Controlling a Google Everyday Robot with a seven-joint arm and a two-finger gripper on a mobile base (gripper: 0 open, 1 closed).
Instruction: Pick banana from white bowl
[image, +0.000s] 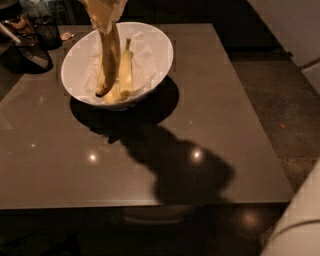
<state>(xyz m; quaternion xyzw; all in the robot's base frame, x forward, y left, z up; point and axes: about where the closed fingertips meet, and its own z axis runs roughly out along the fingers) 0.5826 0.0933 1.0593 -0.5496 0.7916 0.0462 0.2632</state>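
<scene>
The white bowl (80, 60) stands on the back left part of the dark table (225, 125). A yellow banana (125, 70) lies in it, stem pointing to the far rim, on crumpled white paper. A brownish banana hangs from my gripper at the top edge down into the bowl, just left of the yellow one and close against it. The held banana's lower end, with a dark tip, reaches near the bowl's bottom. More yellow shows under it at the bowl's bottom.
Dark objects, among them a wire basket (27, 47) and a cup (47, 30), stand at the table's back left corner. My white body (300, 225) fills the lower right corner. The table's right edge drops to the floor (280, 100).
</scene>
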